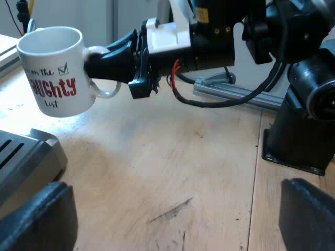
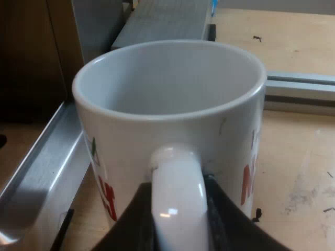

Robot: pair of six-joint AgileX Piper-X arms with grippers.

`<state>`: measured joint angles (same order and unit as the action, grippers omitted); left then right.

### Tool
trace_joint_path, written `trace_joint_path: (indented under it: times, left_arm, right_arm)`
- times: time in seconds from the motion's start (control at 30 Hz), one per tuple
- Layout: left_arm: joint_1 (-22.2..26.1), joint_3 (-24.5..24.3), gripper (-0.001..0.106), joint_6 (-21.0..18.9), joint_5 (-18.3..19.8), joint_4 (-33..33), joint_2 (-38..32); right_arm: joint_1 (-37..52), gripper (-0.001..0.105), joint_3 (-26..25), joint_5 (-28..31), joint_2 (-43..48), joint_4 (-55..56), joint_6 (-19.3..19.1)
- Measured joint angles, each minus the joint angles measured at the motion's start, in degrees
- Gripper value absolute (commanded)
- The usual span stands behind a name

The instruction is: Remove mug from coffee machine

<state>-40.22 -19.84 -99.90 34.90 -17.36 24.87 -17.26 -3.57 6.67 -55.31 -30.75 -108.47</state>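
Observation:
A white mug (image 1: 52,73) with red and black lettering hangs in the air above the wooden table (image 1: 172,162), tilted slightly. My right gripper (image 1: 112,65) holds it by the handle. In the right wrist view the mug (image 2: 172,99) is close up and empty, and my right gripper (image 2: 178,214) is shut on its white handle (image 2: 175,193), one black finger (image 2: 137,217) on each side. A grey corner of the espresso machine's base (image 1: 29,157) lies below the mug. My left gripper (image 1: 172,219) is open over bare table, with nothing between its fingers.
An aluminium rail (image 1: 235,94) runs along the table behind the right arm, whose black base (image 1: 301,136) stands on the wood. The machine's metal edge (image 2: 42,172) and a grey ribbed panel (image 2: 162,21) lie beyond the mug.

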Motion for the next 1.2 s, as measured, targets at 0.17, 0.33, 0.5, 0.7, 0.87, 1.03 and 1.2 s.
trace_joint_path:
  times: [0.17, 0.33, 0.5, 0.7, 0.87, 1.03, 1.2]
  left_arm:
    - [0.0, 0.0, 0.08, 0.0, -0.2, 0.0, 0.0]
    - [0.0, 0.0, 0.08, 0.0, -0.2, 0.0, 0.0]
    - [0.0, 0.0, 0.08, 0.0, -0.2, 0.0, 0.0]
    - [0.0, 0.0, 0.08, 0.0, -0.2, 0.0, 0.0]
    - [0.0, 0.0, 0.08, 0.0, -0.2, 0.0, 0.0]
    - [0.0, 0.0, 0.08, 0.0, -0.55, 0.0, 0.0]
    - [0.0, 0.0, 0.08, 0.0, -4.6, 0.0, 0.0]
  right_arm:
    - [0.29, 0.0, 0.0, -1.18, -8.98, -8.37, -0.3]
    - [0.29, 0.0, -0.1, -1.42, -18.7, -18.46, -0.3]
    - [0.29, 0.0, -0.1, -1.4, -24.71, -25.56, -0.3]
    - [0.29, 0.0, -0.38, -1.4, -31.65, -33.41, -0.3]
    - [0.29, 0.0, -0.67, -1.06, -35.63, -37.03, -0.3]
    - [0.29, 0.0, -0.75, -0.97, -35.72, -37.27, -0.16]
    - [0.29, 0.0, -0.75, -0.97, -35.72, -37.27, -0.09]
